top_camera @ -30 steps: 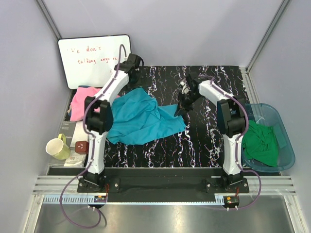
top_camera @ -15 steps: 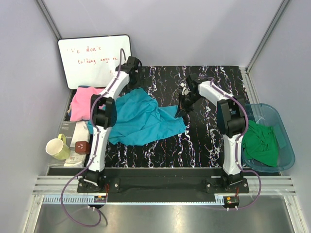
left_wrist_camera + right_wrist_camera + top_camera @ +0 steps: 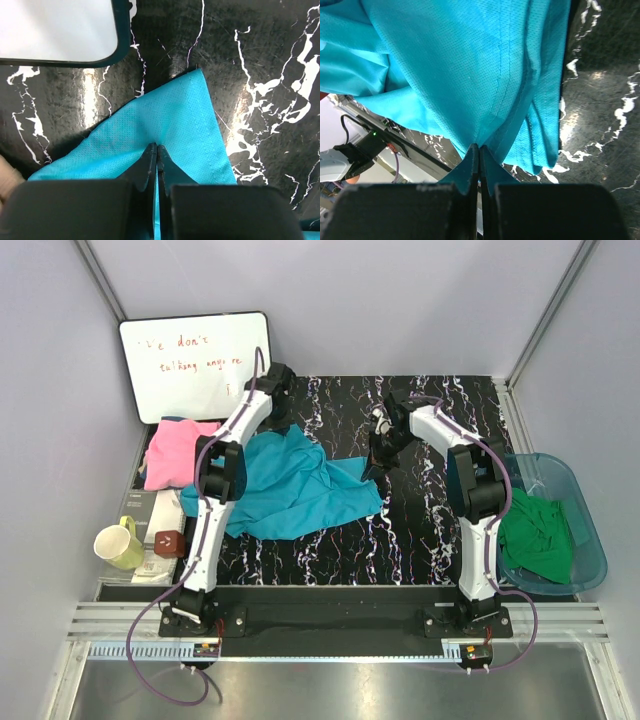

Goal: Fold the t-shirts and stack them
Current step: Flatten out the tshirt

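Observation:
A teal-blue t-shirt [image 3: 290, 485] lies crumpled on the black marbled table [image 3: 430, 530], left of centre. My left gripper [image 3: 281, 426] is shut on its far corner [image 3: 180, 115]; cloth shows between the jaws [image 3: 157, 150]. My right gripper [image 3: 375, 462] is shut on the shirt's right edge and holds it a little above the table, so the cloth [image 3: 470, 75] hangs from the jaws [image 3: 480, 149]. A pink t-shirt [image 3: 175, 452] lies at the table's left edge. A green t-shirt [image 3: 538, 530] sits in the tub.
A translucent blue tub [image 3: 585, 515] stands at the right. A whiteboard [image 3: 190, 360] leans at the back left, its corner [image 3: 60, 30] close to the left gripper. A yellow mug [image 3: 118, 543] and small items sit at the near left.
The left arm has moved down onto the teal shirt's far corner, and its gripper has shut on it. The right gripper has barely moved.

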`<action>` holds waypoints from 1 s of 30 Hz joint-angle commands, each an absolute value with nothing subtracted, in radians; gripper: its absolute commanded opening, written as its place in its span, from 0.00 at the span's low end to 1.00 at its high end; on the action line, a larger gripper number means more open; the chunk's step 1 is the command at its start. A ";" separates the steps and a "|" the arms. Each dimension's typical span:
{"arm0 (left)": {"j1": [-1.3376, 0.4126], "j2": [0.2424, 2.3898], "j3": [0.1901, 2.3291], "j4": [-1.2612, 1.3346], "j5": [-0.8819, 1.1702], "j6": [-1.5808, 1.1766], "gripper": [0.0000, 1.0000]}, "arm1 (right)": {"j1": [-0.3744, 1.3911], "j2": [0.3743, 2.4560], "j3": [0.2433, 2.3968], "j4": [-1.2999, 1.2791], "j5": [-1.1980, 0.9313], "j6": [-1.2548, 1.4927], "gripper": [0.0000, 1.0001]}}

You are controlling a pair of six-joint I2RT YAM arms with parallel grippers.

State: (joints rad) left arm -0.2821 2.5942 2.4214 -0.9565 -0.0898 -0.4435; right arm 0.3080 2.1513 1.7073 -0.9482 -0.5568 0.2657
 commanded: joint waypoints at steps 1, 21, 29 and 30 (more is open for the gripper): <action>-0.261 2.478 2.441 -0.940 -0.117 -0.453 0.00 | 0.296 2.083 1.752 -0.956 -0.517 0.258 0.00; -0.233 1.836 1.729 -0.871 0.024 -0.463 0.00 | 0.227 1.898 1.778 -0.959 -0.319 0.176 0.00; -0.362 1.772 1.402 -0.948 -0.033 -0.450 0.65 | 0.224 1.879 1.652 -0.942 -0.313 0.176 0.00; -0.362 1.763 1.410 -0.948 -0.064 -0.443 0.74 | 0.224 1.884 1.657 -0.942 -0.316 0.176 0.00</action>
